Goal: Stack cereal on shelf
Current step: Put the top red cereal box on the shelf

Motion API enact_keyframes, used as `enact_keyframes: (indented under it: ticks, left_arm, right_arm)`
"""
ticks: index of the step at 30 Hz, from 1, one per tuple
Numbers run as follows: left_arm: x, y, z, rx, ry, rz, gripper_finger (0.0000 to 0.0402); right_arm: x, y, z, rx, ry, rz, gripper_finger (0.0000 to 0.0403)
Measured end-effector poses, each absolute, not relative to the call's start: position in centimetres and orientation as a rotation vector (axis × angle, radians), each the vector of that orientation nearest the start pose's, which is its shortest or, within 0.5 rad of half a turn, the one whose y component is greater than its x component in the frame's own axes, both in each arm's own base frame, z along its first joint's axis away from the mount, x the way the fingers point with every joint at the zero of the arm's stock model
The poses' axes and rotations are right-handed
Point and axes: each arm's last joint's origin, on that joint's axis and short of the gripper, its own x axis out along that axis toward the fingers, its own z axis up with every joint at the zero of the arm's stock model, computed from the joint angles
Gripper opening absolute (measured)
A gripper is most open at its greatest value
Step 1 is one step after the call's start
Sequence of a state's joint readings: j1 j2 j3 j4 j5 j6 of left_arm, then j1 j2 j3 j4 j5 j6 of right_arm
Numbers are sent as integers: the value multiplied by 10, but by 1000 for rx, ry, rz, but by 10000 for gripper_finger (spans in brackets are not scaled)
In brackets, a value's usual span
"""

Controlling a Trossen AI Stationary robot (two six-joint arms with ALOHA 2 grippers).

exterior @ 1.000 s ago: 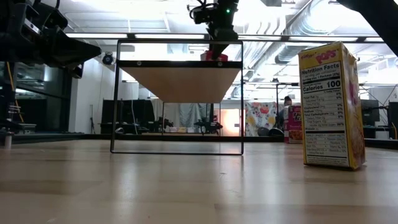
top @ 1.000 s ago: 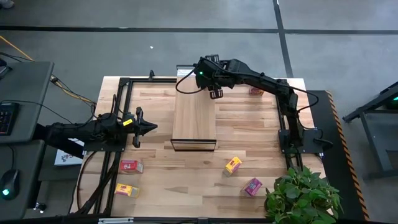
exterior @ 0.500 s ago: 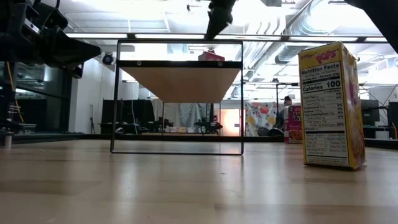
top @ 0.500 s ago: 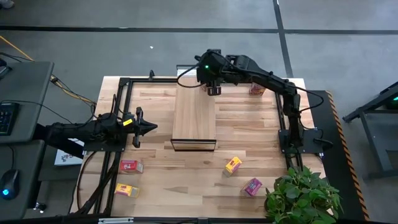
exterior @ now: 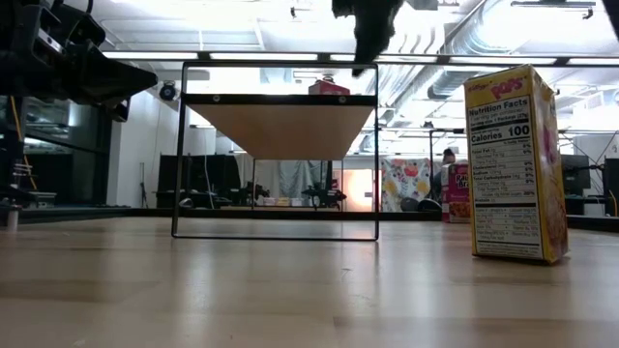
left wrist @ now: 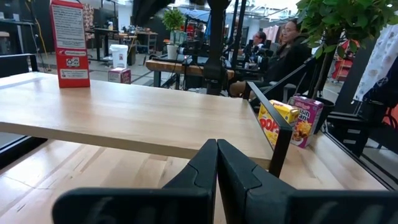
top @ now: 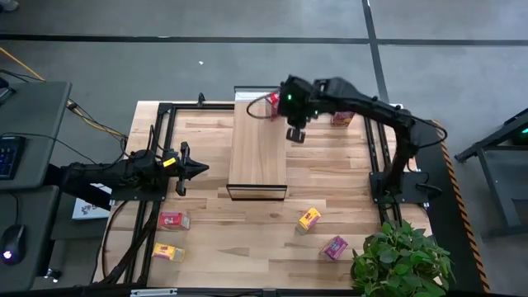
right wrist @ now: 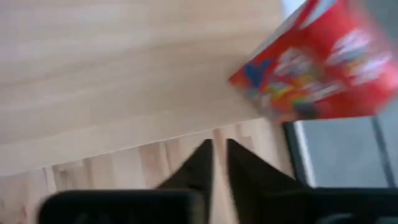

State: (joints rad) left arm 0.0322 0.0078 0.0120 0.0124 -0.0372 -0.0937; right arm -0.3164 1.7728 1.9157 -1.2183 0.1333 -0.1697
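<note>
So at this point one red cereal box (top: 271,105) was sitting upright on the shelf (top: 257,153), right at its far corner on the right arm's side. The right claw (top: 296,134) hung just off the shelf's edge over the worktop (top: 330,165), beside that box, holding nothing; in its wrist view the two fingers stood nearly together with only a thin gap. The left claw (top: 198,169) was parked on the other side of the shelf, pressed fully together and empty. Five boxes were left on the worktop: a pink one (top: 340,120) at the far edge just beyond the right claw, a yellow one (top: 309,219) and another pink one (top: 334,247) toward the near right, and a red one (top: 172,220) plus a yellow one (top: 167,252) at the near left. My guess is the far pink box is next, since it lay closest to the right claw, on the side away from the shelf. I couldn't really tell its long axis from above.
</note>
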Motion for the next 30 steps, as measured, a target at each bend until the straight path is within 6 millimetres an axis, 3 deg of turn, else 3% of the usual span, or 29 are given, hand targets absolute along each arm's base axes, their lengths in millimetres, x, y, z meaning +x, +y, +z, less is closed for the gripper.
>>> enact_keyframes:
  ticks: [5, 9, 13, 17, 30]
  left_arm:
    - [97, 4, 168, -94, -20, 69, 3]
    - [97, 4, 168, -94, -20, 69, 3]
    - [97, 4, 168, -94, -20, 69, 3]
    - [97, 4, 168, -94, -20, 68, 3]
    - [97, 4, 168, -94, -20, 69, 3]
  right_arm:
    - [317, -121, 326, 9, 948, -408, 14]
    - [309, -138, 306, 58, 746, -491, 5]
    - [305, -155, 293, 70, 728, -554, 1]
    - [306, -168, 287, 88, 719, -566, 1]
    - [305, -189, 296, 109, 569, -621, 0]
